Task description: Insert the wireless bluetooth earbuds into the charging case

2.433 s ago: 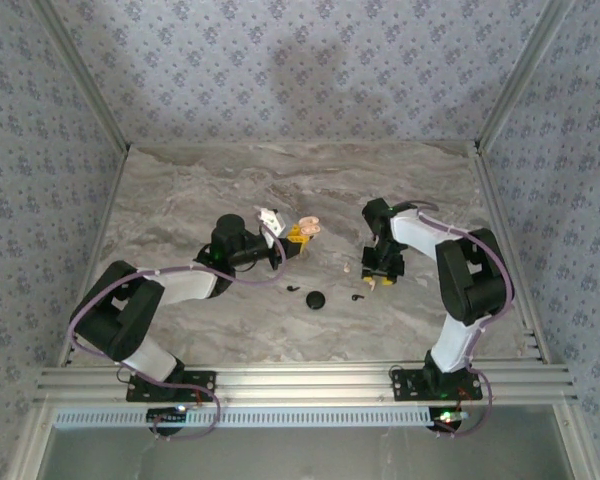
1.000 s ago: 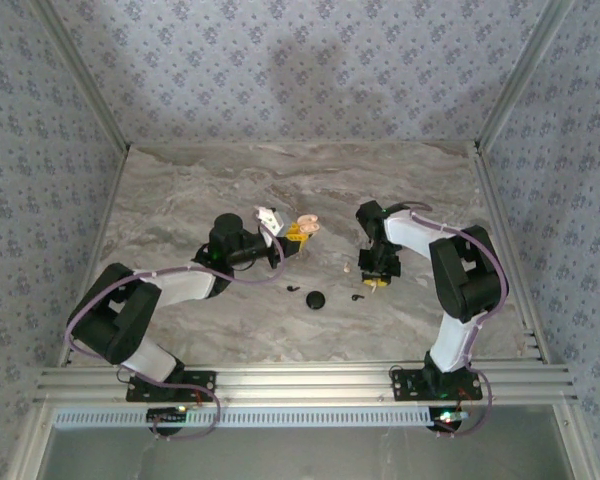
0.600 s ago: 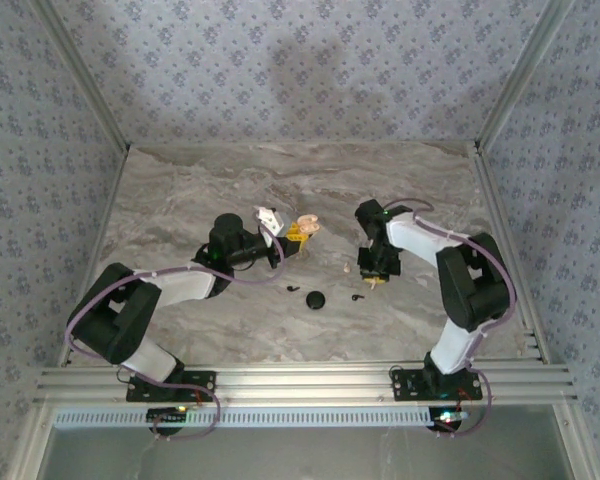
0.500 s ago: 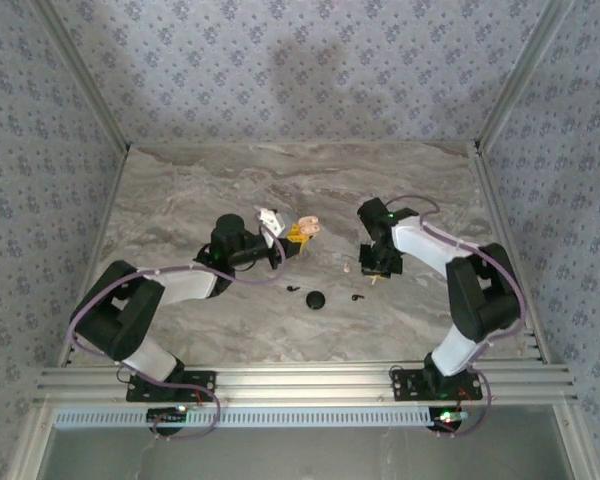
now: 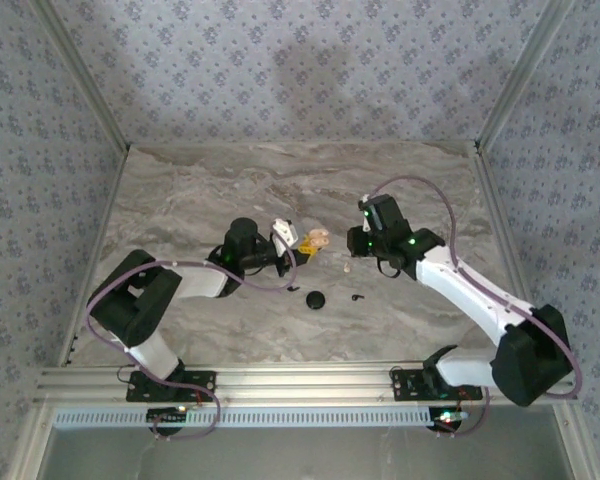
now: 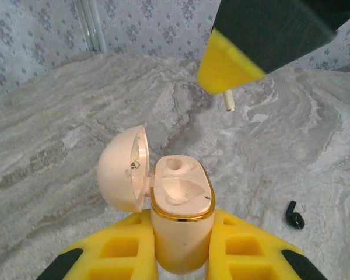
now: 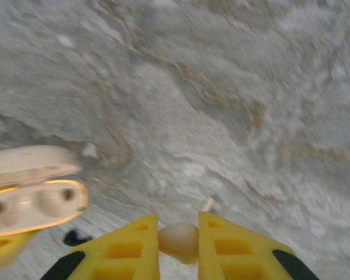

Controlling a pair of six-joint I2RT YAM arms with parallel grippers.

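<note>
The cream charging case (image 6: 181, 204) stands upright with its lid hinged open to the left and both sockets empty. My left gripper (image 6: 181, 216) is shut on its body. From above, the case (image 5: 318, 239) sits at the tip of the left gripper (image 5: 300, 243). My right gripper (image 7: 178, 224) is shut on a small cream earbud (image 7: 178, 244). It hovers just right of the case (image 7: 32, 204), fingers pointing at it. From above, the right gripper (image 5: 354, 243) is a short gap from the case. A cream stem (image 6: 228, 100) shows under its finger; I cannot tell if it lies on the table.
Two tiny black hooked pieces (image 5: 292, 289) (image 5: 357, 297) and a round black puck (image 5: 316, 299) lie on the marble table (image 5: 200, 200) in front of both grippers. One black piece (image 6: 294, 216) lies to the right of the case. Patterned walls close in the back and sides.
The right gripper closed on the cream earbud, rose and moved up and left toward the case, its elbow swinging out to the right. The left gripper with the case shifted slightly right.
</note>
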